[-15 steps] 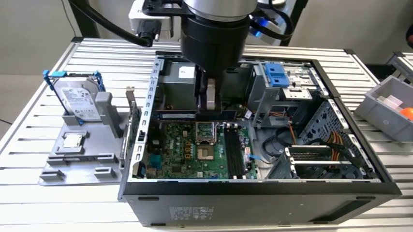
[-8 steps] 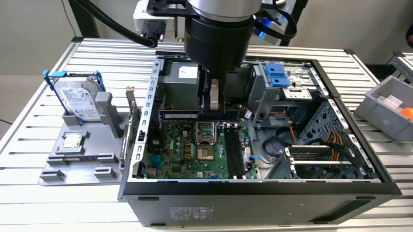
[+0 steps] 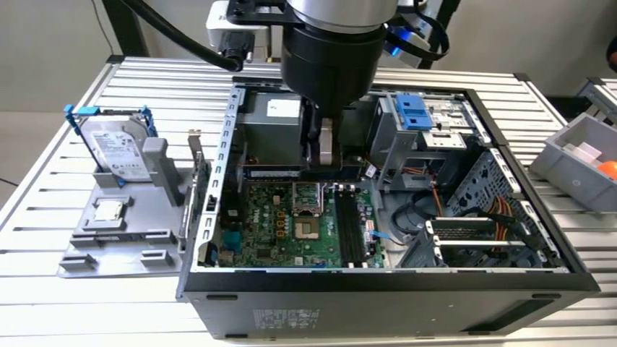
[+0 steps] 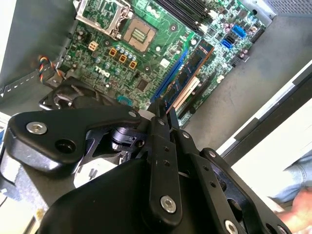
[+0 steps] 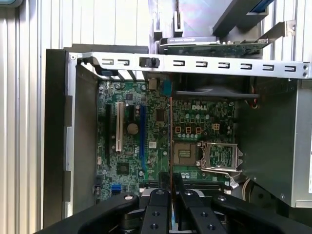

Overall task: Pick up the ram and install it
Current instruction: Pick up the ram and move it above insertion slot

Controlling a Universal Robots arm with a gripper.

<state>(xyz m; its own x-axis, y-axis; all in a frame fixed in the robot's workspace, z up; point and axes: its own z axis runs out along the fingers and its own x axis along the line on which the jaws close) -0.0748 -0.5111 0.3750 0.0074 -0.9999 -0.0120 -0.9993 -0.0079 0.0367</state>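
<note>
1. Hand [image 4: 164, 106] pressed together on the ram [image 4: 191, 72]; observe in the two wrist views that the fingers [image 4: 160, 161] pinch the stick between its ends, and the rest of the dark board projects on both sides of the tips.
2. Refer to the first wrist view; the ram [image 5: 170, 141] presents edge-on as a thin line running out from the hand [image 5: 170, 181]; it lies over the motherboard [image 5: 126, 161], between the blue expansion slot [image 5: 142, 129] and the processor socket [image 5: 183, 152].
3. Refer to the exterior view; the hand [image 3: 324, 155] hangs inside the open computer case [image 3: 386, 289], above the far part of the motherboard [image 3: 279, 231]; the ram is not yet seated in the black memory slots [image 3: 349, 231], which lie nearer the camera.
4. You cannot tell whether either end of the ram touches the board.
5. Locate the grey tray [image 3: 126, 253] on the worktop [image 3: 58, 303], at the exterior view's left, just beside the case; it carries the hard drive [image 3: 115, 148], upright in its blue bracket, and the square processor chip [image 3: 106, 210], flat.
6. Note the grey bin [image 3: 579, 155] at the exterior view's right, well apart from the hand.
</note>
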